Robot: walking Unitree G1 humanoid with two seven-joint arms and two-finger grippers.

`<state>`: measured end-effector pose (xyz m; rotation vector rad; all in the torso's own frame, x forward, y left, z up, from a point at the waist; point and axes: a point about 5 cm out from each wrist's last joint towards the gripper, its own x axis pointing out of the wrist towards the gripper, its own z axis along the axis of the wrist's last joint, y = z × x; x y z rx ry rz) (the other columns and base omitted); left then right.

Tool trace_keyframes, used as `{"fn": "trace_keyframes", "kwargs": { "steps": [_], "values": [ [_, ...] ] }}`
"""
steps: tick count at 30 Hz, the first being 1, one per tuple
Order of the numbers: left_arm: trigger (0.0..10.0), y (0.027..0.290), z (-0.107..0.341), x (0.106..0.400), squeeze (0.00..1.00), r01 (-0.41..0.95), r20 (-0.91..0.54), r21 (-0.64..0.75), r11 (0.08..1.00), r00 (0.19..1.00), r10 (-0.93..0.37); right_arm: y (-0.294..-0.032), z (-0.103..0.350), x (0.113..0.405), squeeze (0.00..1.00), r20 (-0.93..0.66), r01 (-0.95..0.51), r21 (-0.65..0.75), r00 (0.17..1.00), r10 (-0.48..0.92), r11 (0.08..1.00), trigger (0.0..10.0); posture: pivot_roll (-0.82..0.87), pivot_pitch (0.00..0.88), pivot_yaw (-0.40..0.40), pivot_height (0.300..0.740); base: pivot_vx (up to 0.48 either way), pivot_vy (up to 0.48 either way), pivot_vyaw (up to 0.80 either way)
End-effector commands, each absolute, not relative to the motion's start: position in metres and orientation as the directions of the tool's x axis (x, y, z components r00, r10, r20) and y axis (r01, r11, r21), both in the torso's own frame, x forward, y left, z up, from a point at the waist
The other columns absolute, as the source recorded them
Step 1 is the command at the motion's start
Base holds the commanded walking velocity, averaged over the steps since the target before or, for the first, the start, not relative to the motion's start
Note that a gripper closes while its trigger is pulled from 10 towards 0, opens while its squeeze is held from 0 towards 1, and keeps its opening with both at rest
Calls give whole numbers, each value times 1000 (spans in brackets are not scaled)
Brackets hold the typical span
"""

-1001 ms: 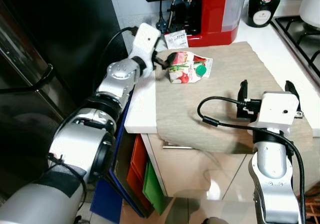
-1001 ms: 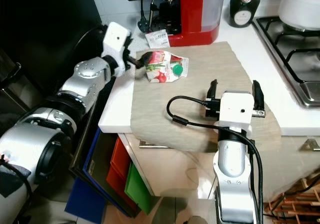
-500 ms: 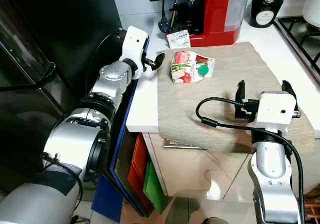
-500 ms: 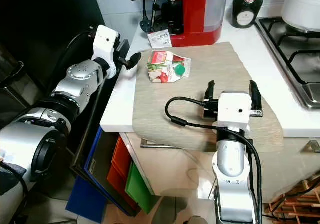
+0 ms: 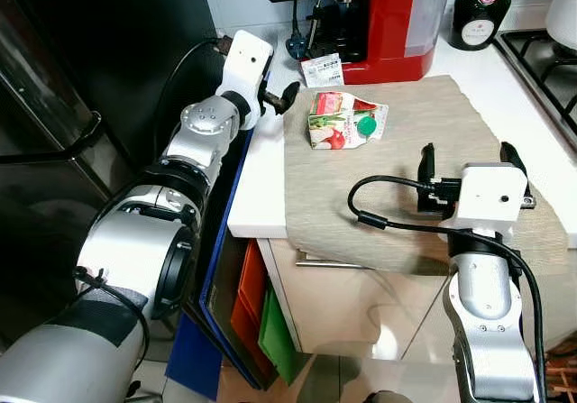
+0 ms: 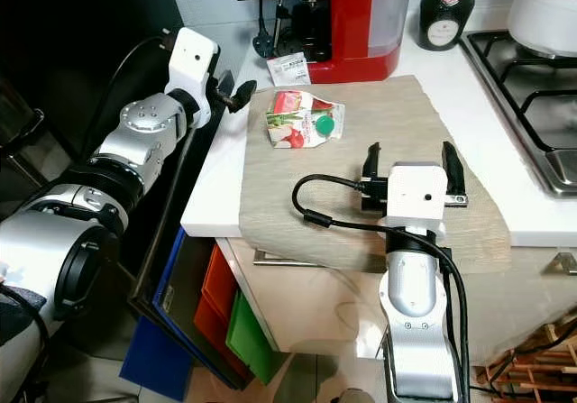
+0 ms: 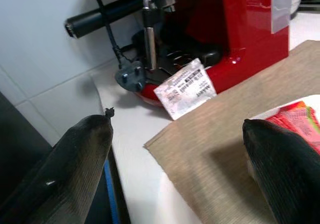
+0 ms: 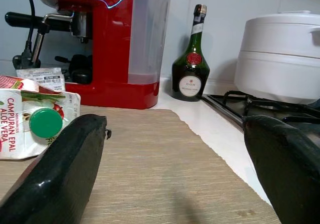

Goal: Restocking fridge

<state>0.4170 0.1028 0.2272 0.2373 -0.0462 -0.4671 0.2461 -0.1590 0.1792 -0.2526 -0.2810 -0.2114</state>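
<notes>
Left gripper (image 5: 281,96) withdrawn (jaws apart), carton (image 5: 346,120) free

White carton (image 5: 344,121), red-and-green print, green cap (image 5: 362,126), on a beige woven mat (image 5: 424,114). At 12 o'clock, a red coffee machine (image 5: 383,11); at 1 o'clock, a dark green bottle (image 5: 475,8).

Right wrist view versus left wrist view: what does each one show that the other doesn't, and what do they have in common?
The right wrist view adds the green bottle, the white pot on the stove grate, and the juice carton's green cap and lettering. The left wrist view adds the counter's dark edge. Both share the red coffee machine, the white tag before it, the beige mat, part of the carton, and an open gripper.
</notes>
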Motion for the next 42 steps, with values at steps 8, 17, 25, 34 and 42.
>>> {"fn": "trace_keyframes", "kwargs": {
  "steps": [8,17,25,34,42],
  "values": [
    [10000,96,226,416,0,486,-40,274,830,868,-494,-148,182,246,0,310,184,-190,943,-119,964,10000,-213,0,157,740,0,0,0],
    [10000,90,222,414,0,517,-62,286,807,850,-523,-147,181,244,0,303,184,-188,945,-121,965,10000,-217,0,162,740,0,0,0],
    [10000,91,213,412,0,531,-101,291,796,844,-526,-147,181,242,0,299,177,-189,947,-115,966,10000,-221,0,161,740,0,0,0],
    [10000,108,198,413,0,481,-161,164,861,874,-458,-128,179,240,0,256,-26,-140,965,62,990,10000,-224,0,160,740,0,0,0],
    [10000,128,184,411,0,420,-206,41,907,891,-404,-126,175,240,0,237,-45,-145,968,79,988,10000,-216,0,155,740,0,0,0]
  ]
}}
